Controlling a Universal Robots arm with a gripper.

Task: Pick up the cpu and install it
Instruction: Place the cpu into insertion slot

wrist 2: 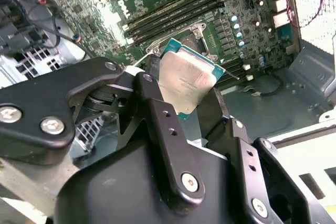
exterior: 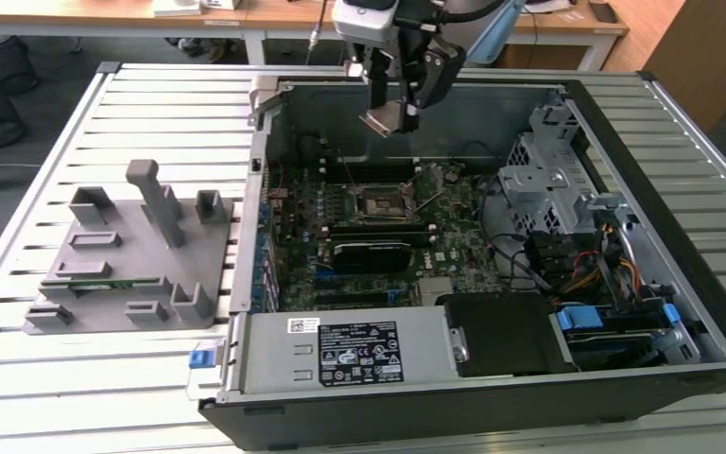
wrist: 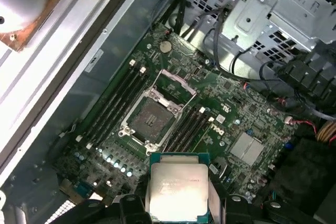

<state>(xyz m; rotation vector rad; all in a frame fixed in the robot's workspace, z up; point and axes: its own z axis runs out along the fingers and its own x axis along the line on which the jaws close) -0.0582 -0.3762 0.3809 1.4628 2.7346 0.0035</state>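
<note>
High over the far side of the open computer case [exterior: 464, 416] and its motherboard [exterior: 464, 236], with the socket [wrist: 152, 119] empty, my gripper [exterior: 388, 121] clamps the cpu [wrist 2: 189, 80] by two opposite edges: picked up, not yet installed, a square chip with no long axis, tilted, silver lid toward my wrist.

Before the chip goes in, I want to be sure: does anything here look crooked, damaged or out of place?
Nothing stands out. The gripper holds the cpu by two opposite edges above the open case, and its metal top looks undamaged. The socket on the board is open and empty.
</note>
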